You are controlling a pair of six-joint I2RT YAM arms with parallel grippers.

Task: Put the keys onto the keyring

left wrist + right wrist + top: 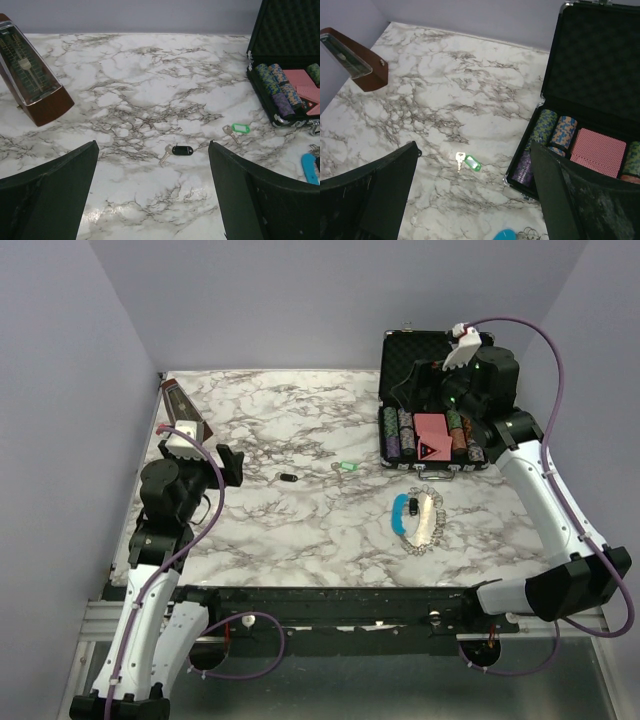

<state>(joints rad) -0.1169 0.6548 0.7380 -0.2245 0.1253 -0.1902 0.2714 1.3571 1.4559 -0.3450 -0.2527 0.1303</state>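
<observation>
On the marble table (300,530), mid-field, two loose keys, apart from each other:
- black-headed key (179,150) lies flat, metal blade towards the left, framed almost centrally between the left wrist camera's fingers
- green-headed key (239,129) lies flat further right, nearer the open black case (290,30)

Keyring (422,518) lies flat in front of the case, well apart from both keys, its light blue section (400,514) on the side facing them. A small dark item rests on it; too small to tell whether it is a key already on the ring

Left gripper (152,146): jaws wide apart, nothing between them, hovering short of the black-headed key. Right gripper (473,146): jaws likewise spread and empty, raised above the case edge, green-headed key in its view

Judgement: step in hand is the first pickup, black-headed key by the left arm. Notes for doing it well:
- descend vertically, centred on the plastic head, not the thin blade
- turn the wrist so the pads close across the head's narrow width
- stop just at the surface; glossy marble may let a flat key skid
- leave the attachment end free for threading
- right arm better used to steady the keyring
</observation>
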